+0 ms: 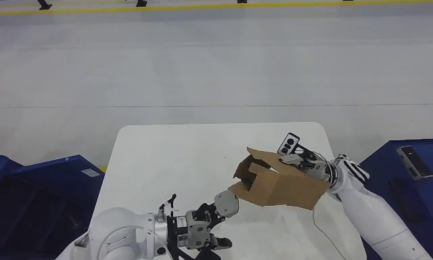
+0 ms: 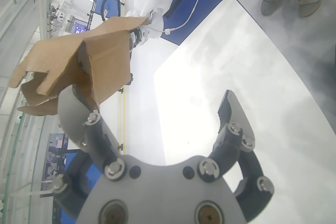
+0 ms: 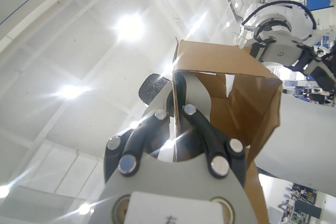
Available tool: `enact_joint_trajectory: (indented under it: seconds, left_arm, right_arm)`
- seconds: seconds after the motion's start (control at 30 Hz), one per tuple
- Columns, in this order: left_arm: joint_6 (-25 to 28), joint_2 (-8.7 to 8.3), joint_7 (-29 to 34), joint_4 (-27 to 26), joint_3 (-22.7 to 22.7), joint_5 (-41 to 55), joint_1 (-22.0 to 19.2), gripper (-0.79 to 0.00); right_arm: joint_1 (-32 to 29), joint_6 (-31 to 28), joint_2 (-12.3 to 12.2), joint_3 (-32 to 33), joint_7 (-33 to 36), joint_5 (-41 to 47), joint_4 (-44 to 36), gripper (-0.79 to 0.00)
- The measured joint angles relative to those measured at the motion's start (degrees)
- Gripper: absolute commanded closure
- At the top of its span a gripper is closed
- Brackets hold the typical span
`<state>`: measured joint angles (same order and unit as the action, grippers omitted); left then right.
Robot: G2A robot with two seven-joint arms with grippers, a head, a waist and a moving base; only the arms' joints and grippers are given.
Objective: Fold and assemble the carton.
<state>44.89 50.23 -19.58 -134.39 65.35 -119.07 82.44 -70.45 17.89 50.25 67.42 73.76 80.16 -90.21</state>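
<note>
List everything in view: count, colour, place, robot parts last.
brown cardboard carton: one, brown, over the table's right part, flaps open
rounded white table: one, white, centre
blue low platform: two, blue, flanking the table
dark flat device: one, black, on the right platform
yellow floor line: one, yellow, far floor
right gripper: one, grey-black, jaws shut on a carton wall
left gripper: one, grey-black, jaws open beside the carton's open end

- Bright, even light falls from overhead.
- In the right wrist view the ceiling lamps [image 3: 128,25] flare into starbursts.
- The white table [image 2: 223,57] shows pale glare.
- The carton [image 3: 249,109] is shaded inside.
- Both wrist views bend lines at their edges.
</note>
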Motion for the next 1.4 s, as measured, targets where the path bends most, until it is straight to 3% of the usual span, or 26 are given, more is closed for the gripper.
enact_joint_trajectory:
  seconds: [0.2,0.37,0.5,0.83,1.1,1.4]
  left_arm:
    - [-1.6,-0.6,-2.2,-0.3,5.4,4.9,3.8,-0.785]
    - [0.5,-1.08,-6.9,-0.3,12.6,17.8,8.7,-0.785]
    - [3.4,-1.23,-8.9,-0.3,13.9,21.9,7.6,-0.785]
    - [5.5,-0.14,4.7,-0.3,7.5,29.4,-1.8,-0.785]
    - [4.8,1.66,18.2,0.7,-1.4,39.0,-11.2,-0.785]
    - [2.8,3.36,30.4,2.5,-10.4,45.2,-16.0,-0.785]
  right_arm:
    - [0.0,-0.3,0.0,0.2,-0.4,-0.1,0.1,0.0]
    - [-0.5,-1.1,0.2,0.5,-2.8,-1.3,-1.1,0.0]
    - [-1.0,-1.0,0.3,0.8,-3.1,-2.7,-1.7,0.0]
    - [-1.7,-0.6,0.8,0.8,-2.2,-5.1,-1.4,0.0]
    - [-2.3,-0.6,1.2,1.4,-1.6,-5.9,-0.9,0.0]
    - [-2.6,-0.3,1.6,2.1,-1.5,-6.7,-1.2,0.0]
